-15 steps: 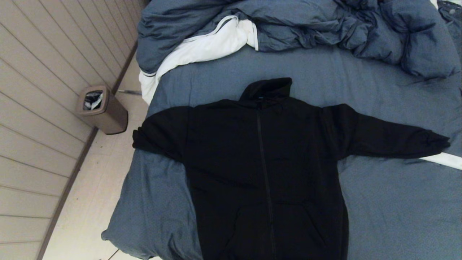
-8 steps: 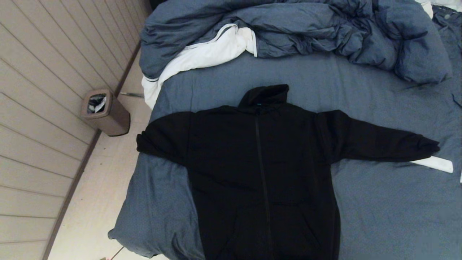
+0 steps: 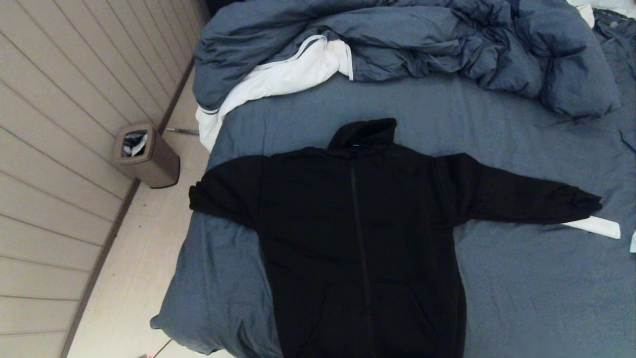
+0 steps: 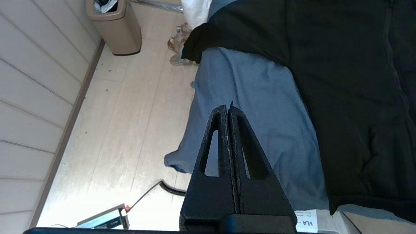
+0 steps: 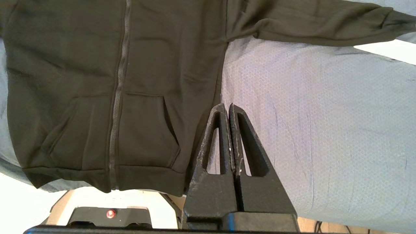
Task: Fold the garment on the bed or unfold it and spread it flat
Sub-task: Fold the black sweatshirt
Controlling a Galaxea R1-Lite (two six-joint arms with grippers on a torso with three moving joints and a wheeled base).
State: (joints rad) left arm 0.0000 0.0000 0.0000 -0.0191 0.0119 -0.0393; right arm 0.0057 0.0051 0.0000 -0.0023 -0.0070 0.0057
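A rumpled navy and white duvet (image 3: 397,44) is heaped at the far end of the bed (image 3: 521,278), well beyond both claws. On the floor (image 4: 130,107) off the bed's left edge a tan waste bin (image 3: 146,155) stands against the panelled wall (image 3: 64,114), far ahead of the left claw (image 4: 227,109). Nearer that claw, a thin cable and a flat device (image 4: 104,221) lie on the floor. A white strip (image 3: 594,226) lies on the sheet just beside the cuff of the garment's right sleeve, well ahead and to the right of the right claw (image 5: 227,107); what it is cannot be told. Nothing rests on the garment (image 3: 357,238).

Compared with 1 second ago, the whole head view has shifted, so more of the duvet and the bed's right side shows; the garment, bin and duvet keep their places relative to each other.

The garment is a black zip hoodie, spread flat and face up on the blue-grey sheet, zipper closed, hood towards the duvet, both sleeves stretched sideways. Its left sleeve reaches the bed's left edge and its hem lies at the near edge. The left claw hangs over the bed's near left corner, the garment off to its right. The right claw hangs beside the hem's right corner, over bare sheet. Both claws are pressed together, holding nothing.
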